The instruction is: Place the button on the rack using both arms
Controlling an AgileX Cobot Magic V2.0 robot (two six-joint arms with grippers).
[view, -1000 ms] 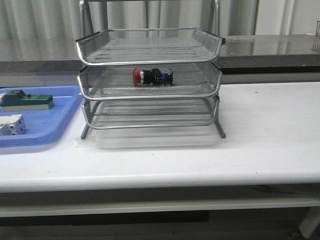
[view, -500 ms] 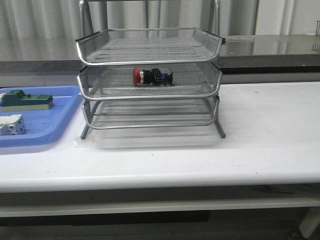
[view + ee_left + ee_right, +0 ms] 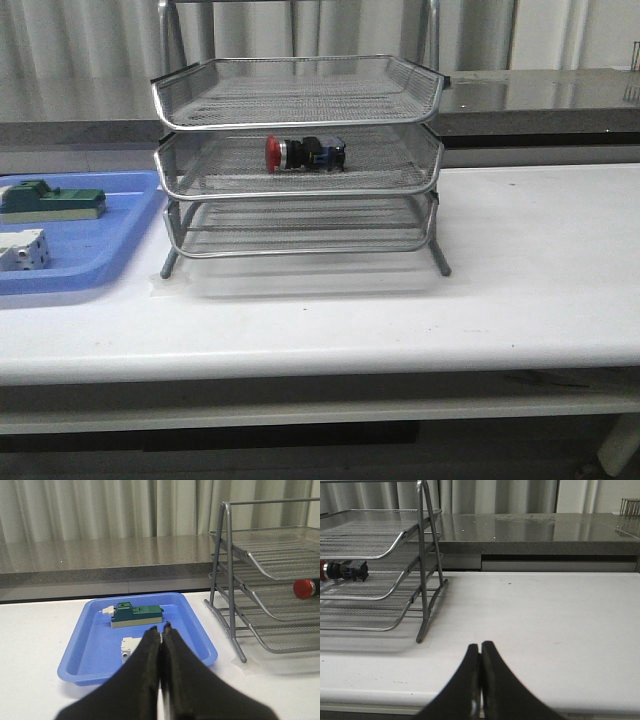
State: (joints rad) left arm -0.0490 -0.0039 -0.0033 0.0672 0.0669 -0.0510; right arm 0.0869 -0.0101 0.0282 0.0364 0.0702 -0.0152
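- One button is seen in the front view, lying on its side in the middle tier of the rack, red cap turned to the left, about midway along the tier and just behind its front rim.
- Three mesh tiers are counted in that rack, whose legs stand on the white table; wide bare tabletop is left to its right and in front, up to the table's near edge.
- One blue tray is set just left of the rack, cut by the picture's left edge; two blocks are held in it, a green block farther back and a white block nearer, apart from each other.
- No arm or gripper is shown in the front view.
- In the left wrist view, the left gripper is held level above the near rim of the blue tray, its jaws pressed together on nothing; the green block and the white block lie beyond its tips, and the rack stands beside the tray with the button's red cap seen at the frame edge.
- In the right wrist view, the right gripper is held high over open tabletop, well apart from the rack, jaws closed and empty; the button is seen in the middle tier.
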